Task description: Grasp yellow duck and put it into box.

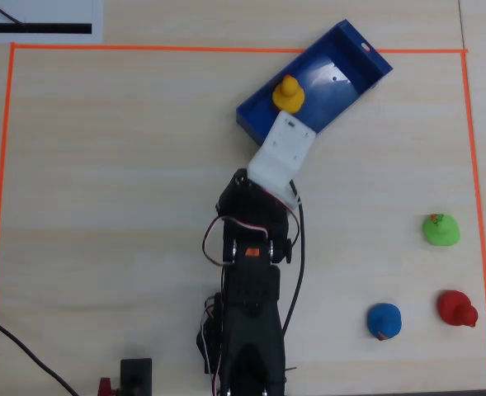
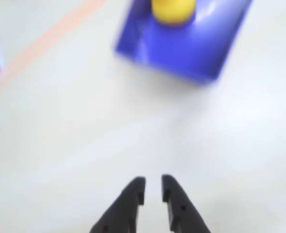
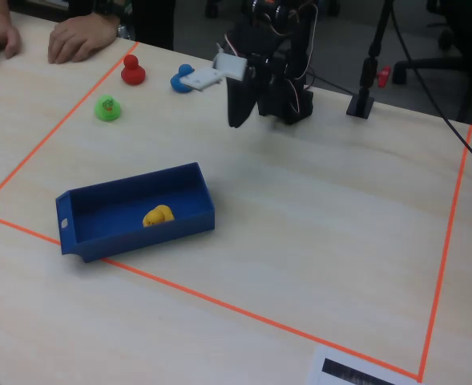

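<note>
Fingertips of the gripper (image 2: 152,187) show at the bottom of the wrist view, a narrow gap between them, holding nothing; the rest is cut off. Bare table (image 2: 143,131) lies open ahead. Beyond, blurred, the box (image 2: 201,53) runs off the top edge, with the duck (image 2: 173,10) inside, half cropped. Overhead, the white wrist bracket (image 1: 282,153) overlaps the box's near end, hiding the fingertips. Orange tape (image 3: 219,303) runs under the box's far end.
</note>
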Available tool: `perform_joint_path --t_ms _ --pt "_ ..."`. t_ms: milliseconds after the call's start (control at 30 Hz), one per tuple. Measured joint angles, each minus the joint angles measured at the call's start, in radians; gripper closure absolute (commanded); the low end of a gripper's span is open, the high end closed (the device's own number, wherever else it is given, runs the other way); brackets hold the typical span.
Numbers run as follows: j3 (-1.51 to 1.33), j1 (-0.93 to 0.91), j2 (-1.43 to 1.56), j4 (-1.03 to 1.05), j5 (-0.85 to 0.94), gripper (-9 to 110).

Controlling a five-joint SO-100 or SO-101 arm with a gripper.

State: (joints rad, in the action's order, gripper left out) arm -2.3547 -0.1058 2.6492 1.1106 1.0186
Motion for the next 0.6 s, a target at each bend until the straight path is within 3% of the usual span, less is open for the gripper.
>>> perform_joint_path --t_ms 333,600 --pt "-0.595 0.031 0.54 0.092 0.193 101" --pt "-0.75 0.031 0.66 0.146 0.236 101"
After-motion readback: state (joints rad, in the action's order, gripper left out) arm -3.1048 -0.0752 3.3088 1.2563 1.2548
